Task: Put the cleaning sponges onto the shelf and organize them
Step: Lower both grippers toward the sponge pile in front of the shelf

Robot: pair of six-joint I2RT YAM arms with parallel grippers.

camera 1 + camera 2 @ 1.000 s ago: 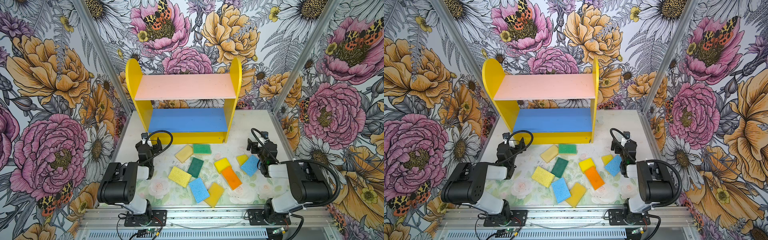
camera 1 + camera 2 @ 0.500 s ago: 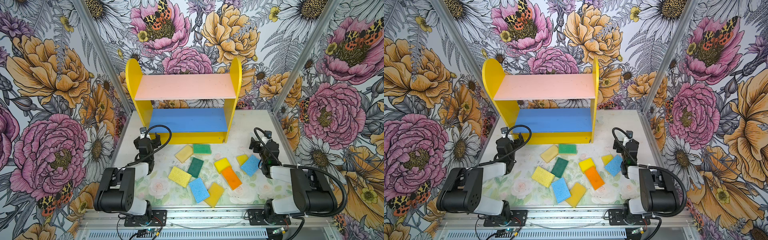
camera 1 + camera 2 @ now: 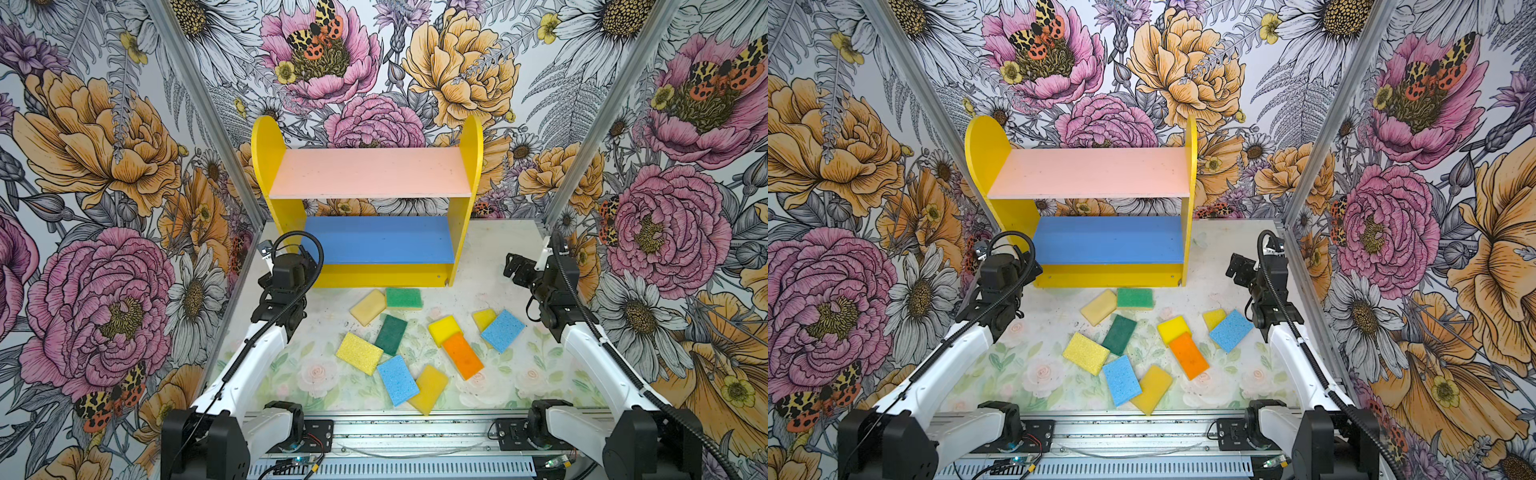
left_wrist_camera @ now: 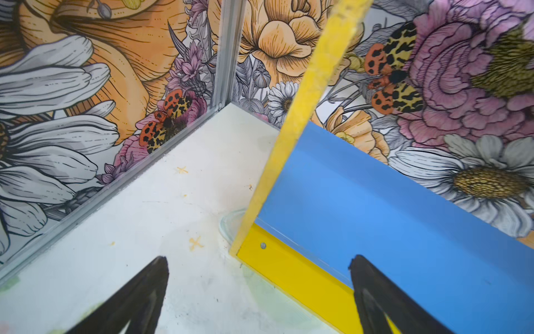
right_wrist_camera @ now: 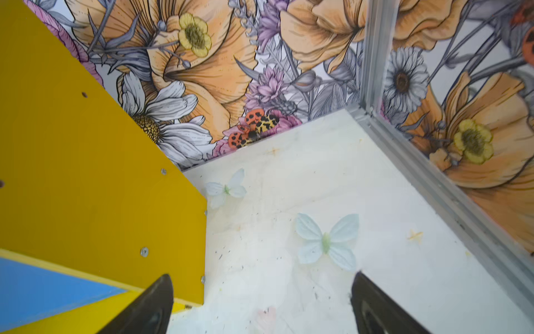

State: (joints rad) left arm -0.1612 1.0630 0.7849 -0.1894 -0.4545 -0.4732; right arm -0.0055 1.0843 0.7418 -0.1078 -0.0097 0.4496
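Black fingers point(image 4: 150, 286) of your left gripper point(image 4: 260, 257) stand spread and empty, facing the shelf's point(image 3: 368, 176) front left corner at the table's 10 o'clock. Bare table point(image 4: 130, 217) runs out to the wall rail point(image 4: 115, 185). Your right gripper point(image 5: 261, 274) is spread and empty too, at 2 o'clock, just beside the shelf's right panel point(image 5: 86, 173), with open table to the corner. Ten sponges point(image 3: 462, 355) lie scattered mid-table, 6 o'clock of the shelf, several overlapping.

Premises: a robotics lab test cell, not a home. Floral-printed wall panels point(image 3: 104, 166) sit in bare aluminium framing point(image 3: 205, 106) around a small bench point(image 3: 498, 257). A left arm point(image 3: 257, 353) and a right arm point(image 3: 582, 345) are bolted to a metal rail point(image 3: 415, 428) at its front edge, with exposed wiring point(image 3: 291, 461).
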